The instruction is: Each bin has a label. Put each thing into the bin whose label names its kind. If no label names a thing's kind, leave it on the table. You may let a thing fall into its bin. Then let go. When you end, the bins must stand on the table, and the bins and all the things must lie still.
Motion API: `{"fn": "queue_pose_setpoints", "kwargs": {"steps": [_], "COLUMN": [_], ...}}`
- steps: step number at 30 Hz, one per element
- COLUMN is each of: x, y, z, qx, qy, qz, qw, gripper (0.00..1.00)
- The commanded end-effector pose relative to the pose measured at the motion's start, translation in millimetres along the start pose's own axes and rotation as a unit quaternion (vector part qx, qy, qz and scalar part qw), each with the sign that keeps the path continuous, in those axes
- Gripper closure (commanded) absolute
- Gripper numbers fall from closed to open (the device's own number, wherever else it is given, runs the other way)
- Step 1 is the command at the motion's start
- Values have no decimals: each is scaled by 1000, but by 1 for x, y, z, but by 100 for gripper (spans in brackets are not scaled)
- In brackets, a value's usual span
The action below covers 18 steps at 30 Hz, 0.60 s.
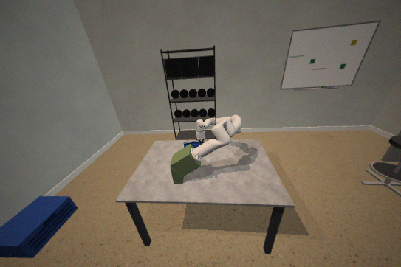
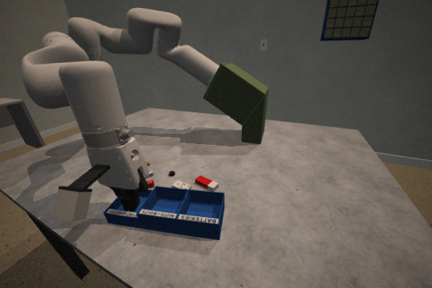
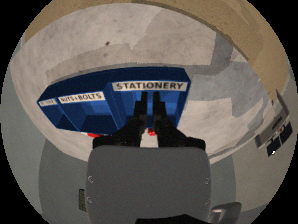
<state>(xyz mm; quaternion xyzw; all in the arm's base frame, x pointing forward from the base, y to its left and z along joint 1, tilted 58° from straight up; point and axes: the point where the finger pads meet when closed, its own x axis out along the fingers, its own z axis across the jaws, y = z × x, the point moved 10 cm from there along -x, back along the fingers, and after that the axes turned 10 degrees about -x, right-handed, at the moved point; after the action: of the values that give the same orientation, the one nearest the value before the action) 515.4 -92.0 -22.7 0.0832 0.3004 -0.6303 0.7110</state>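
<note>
The blue three-compartment bin [image 2: 221,207] stands near the table's edge, below your wrist. Its labels read STATIONERY [image 2: 122,213], NUTS+BOLTS [image 2: 157,215] and BATTERIES [image 2: 198,219]. All that shows of the compartments is bare blue floor.

Your gripper [image 2: 130,207] points straight down, with its dark fingers reaching into the STATIONERY compartment. The jaws are closed almost completely. You can see nothing gripped between them.

The loose things lie on the grey table [image 2: 304,199] just behind the bin's far wall:
- A red and white eraser [image 2: 207,182] lies behind the BATTERIES compartment.
- A flat white piece with dark dots [image 2: 181,184] lies beside the eraser.
- A small black round thing [image 2: 171,173] lies a little further back.
- A small red thing [image 2: 150,183] sits close against your gripper body. In the wrist view it shows as a red spot between the finger roots.
- A tiny yellowish thing [image 2: 147,163] lies further back. It is too small to name.

A black bracket carrying a grey box [image 2: 71,203] sticks out from your wrist, past the bin's end. The arm loops back to its green base block [image 2: 240,99], well apart from the bin.

Around the room:
- A black shelf rack [image 1: 163,92] stands against the wall.
- A whiteboard [image 1: 326,55] hangs on the wall.
- A blue case [image 1: 31,225] lies on the floor.
- A stool [image 1: 400,155] stands at the side.
</note>
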Motion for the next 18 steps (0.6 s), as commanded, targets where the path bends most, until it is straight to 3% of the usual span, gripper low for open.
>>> {"fn": "queue_pose_setpoints", "kwargs": {"steps": [1, 18], "x": [-3, -16], "y": [1, 1], "z": [0, 0], "qx": [0, 0], "qy": [1, 1], "qz": [3, 3], "qw": [1000, 1000], "gripper": [93, 93]}}
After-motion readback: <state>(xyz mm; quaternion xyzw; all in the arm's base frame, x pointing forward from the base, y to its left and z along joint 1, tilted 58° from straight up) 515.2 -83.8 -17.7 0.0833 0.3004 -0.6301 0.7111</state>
